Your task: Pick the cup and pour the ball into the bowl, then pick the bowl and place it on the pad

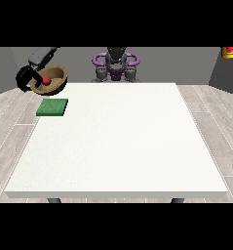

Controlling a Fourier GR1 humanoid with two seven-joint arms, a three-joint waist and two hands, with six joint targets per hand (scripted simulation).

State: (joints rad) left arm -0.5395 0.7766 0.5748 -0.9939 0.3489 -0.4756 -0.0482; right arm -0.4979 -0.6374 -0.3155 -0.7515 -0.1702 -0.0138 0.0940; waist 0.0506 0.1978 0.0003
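A brown bowl (53, 79) with a red ball (47, 79) inside hangs in the air at the view's upper left, tilted towards the camera. The black hand at the view's left (26, 78) is curled round the bowl's left rim and holds it up. Below the bowl and slightly nearer the camera, a flat green pad (52, 107) lies on the white table (118, 146) near its far left corner. The cup shows partly at the view's top right. The other hand is out of sight.
The robot's torso (115, 66) stands behind the table's far edge. A small red and yellow cup (230, 52) sits at the view's top right, off the table. Wooden floor surrounds the table.
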